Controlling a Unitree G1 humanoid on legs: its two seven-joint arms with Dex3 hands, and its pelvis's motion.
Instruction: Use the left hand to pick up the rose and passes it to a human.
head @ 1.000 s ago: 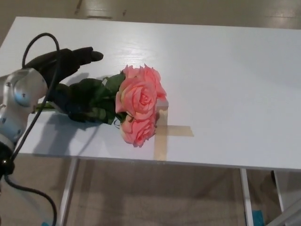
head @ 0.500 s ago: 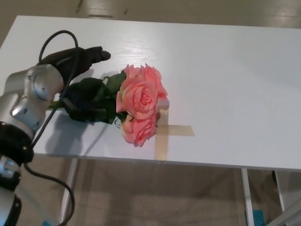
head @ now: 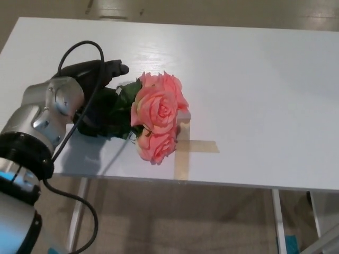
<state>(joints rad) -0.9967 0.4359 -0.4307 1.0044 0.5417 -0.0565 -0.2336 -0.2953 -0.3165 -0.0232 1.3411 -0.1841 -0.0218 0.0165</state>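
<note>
Left hand [head: 98,74] now sits further right than a second ago, closer to the rose [head: 156,119]; forearm and wrist fill more of the view. Fingers [head: 114,68] are spread and extended over the leaves [head: 114,108], not closed on anything; no grasp yet. Rose lies on the table [head: 254,79], blooms just ahead of and below the fingertips, stem end hidden under the hand. Blooms unmoved across the interval. Judgement: approach nearly complete; closing on the stem comes next. Tape cross [head: 185,151] lies just right of the blooms. Right hand not visible.
</note>
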